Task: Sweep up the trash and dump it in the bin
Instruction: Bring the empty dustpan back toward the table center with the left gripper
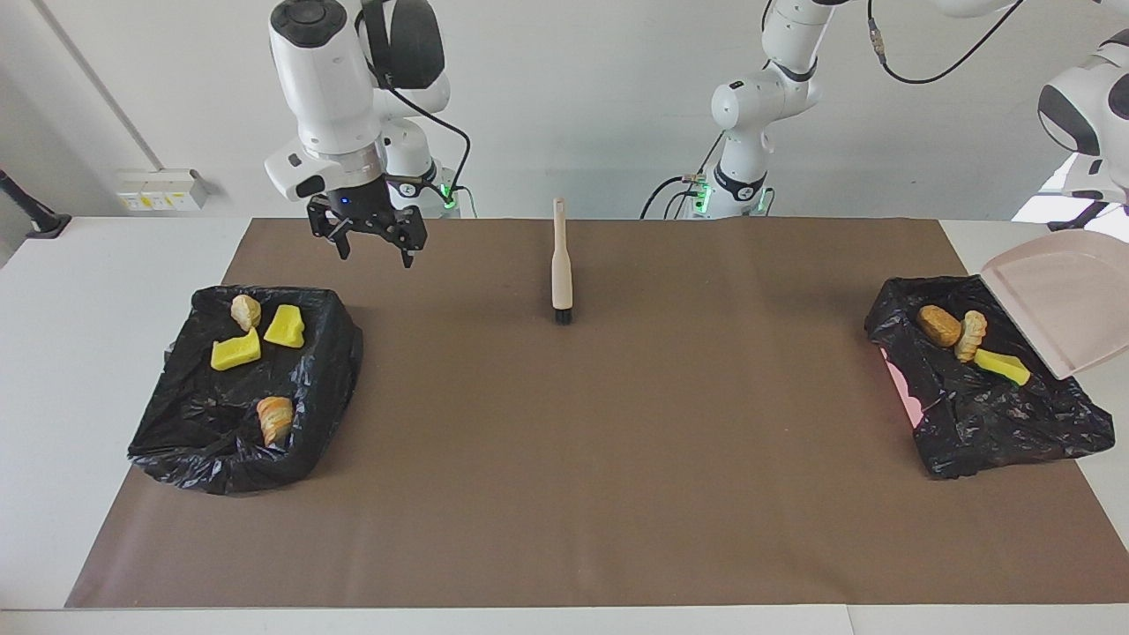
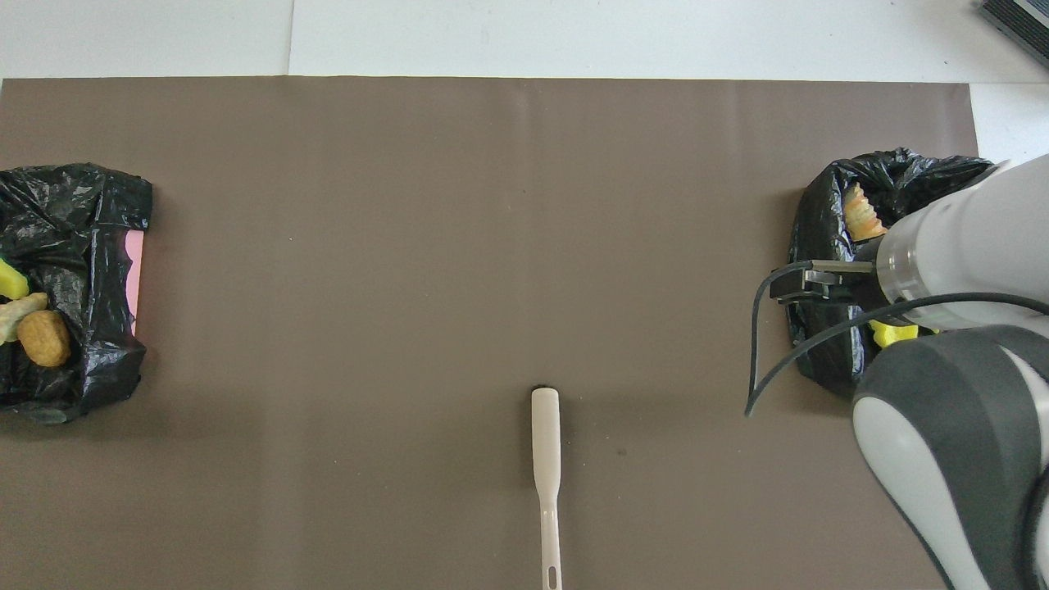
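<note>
Dumping step: trash lies in both bins.
Left end effector, out of view, closed on the tilted beige plastic dustpan (image 1: 1063,304); right end effector (image 1: 367,236) open, empty; next, put the dustpan down.

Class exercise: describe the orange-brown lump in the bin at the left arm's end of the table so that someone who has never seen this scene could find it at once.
Start at the black-lined bin at the left arm's end of the table, under the tilted dustpan. Three scraps lie in it; the orange-brown lump is the one nearest the robots. It is smooth, rounded and loaf-like, unlike the pale ridged lump touching it and the flat yellow sponge chunk.
</note>
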